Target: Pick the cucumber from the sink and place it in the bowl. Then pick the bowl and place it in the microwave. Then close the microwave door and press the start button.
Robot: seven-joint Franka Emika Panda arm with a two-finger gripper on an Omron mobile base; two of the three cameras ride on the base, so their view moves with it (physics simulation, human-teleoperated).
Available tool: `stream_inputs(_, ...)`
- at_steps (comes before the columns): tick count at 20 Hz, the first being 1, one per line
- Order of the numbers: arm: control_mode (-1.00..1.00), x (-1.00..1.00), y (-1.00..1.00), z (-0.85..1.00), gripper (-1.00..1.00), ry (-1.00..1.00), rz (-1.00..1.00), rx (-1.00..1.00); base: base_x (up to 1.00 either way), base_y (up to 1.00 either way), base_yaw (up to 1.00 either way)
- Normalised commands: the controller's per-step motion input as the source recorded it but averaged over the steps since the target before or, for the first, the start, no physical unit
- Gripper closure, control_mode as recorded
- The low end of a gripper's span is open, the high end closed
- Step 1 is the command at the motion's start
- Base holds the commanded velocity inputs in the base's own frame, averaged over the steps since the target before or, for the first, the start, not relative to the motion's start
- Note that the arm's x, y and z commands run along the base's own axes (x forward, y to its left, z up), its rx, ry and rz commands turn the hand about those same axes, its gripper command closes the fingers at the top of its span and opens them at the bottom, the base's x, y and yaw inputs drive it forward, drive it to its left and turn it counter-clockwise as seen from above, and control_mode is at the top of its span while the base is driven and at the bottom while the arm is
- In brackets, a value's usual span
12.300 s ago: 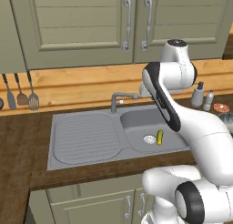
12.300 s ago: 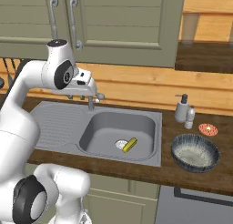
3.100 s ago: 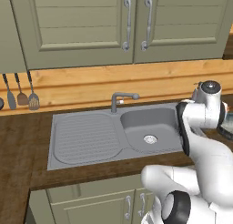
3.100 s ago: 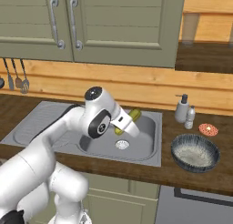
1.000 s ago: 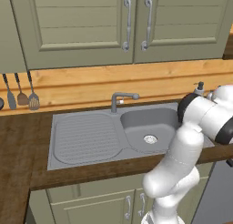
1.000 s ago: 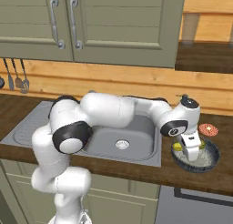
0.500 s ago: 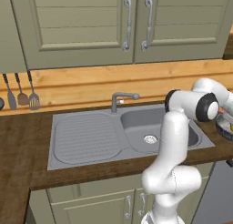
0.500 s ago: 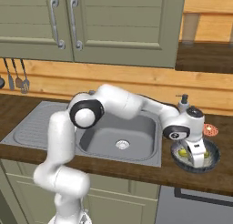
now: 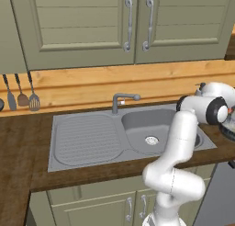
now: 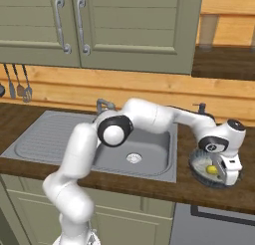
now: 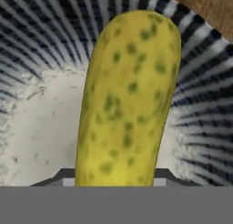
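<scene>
The yellow-green cucumber (image 11: 129, 100) stands between my gripper's (image 11: 113, 175) two finger tips, which press on its sides, so the gripper is shut on it. In the right base view the cucumber (image 10: 212, 169) sits low inside the dark ribbed bowl (image 10: 197, 165) on the counter right of the sink (image 10: 149, 152). My hand (image 10: 224, 162) reaches down into the bowl. The bowl's ribbed wall (image 11: 36, 36) and pale floor surround the cucumber. In the left base view the hand (image 9: 219, 114) is out of view past the right edge. The microwave and its door are out of view.
A grey faucet (image 9: 121, 100) stands behind the sink basin (image 9: 151, 133), with the ribbed drainboard (image 9: 85, 140) to its left. Utensils (image 9: 20, 94) hang on the wooden back wall. A soap bottle (image 10: 201, 109) stands behind the bowl. Green cabinet doors (image 9: 92, 27) hang above.
My arm has stretched further right and the hand has sunk lower into the bowl with the cucumber. The bowl has stayed in place.
</scene>
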Motion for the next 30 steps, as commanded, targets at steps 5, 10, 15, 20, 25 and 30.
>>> stream_inputs(5, -1.00, 0.04, 0.01, 0.01, -1.00, -0.05, 0.00, 0.00, 0.00, 0.00, 0.00)
stream_inputs(10, -1.00, -0.14, 0.32, 0.21, -1.00, -0.11, 0.00, -0.02, 0.00, 0.00, 0.00)
stream_inputs(15, -1.00, -0.26, 0.76, 0.43, -1.00, -0.04, 0.00, -0.10, 0.00, 0.00, 0.00)
stream_inputs(20, -1.00, -0.03, 0.70, 0.33, -1.00, 0.03, 0.04, -0.16, 0.00, 0.00, 0.00)
stream_inputs(25, -1.00, 0.00, 0.38, 0.12, -1.00, 0.20, 0.29, -0.06, 0.00, 0.00, 0.00)
stream_inputs(30, -1.00, -0.04, 0.16, 0.20, -1.00, 0.05, 0.41, -0.01, 0.00, 0.00, 0.00)
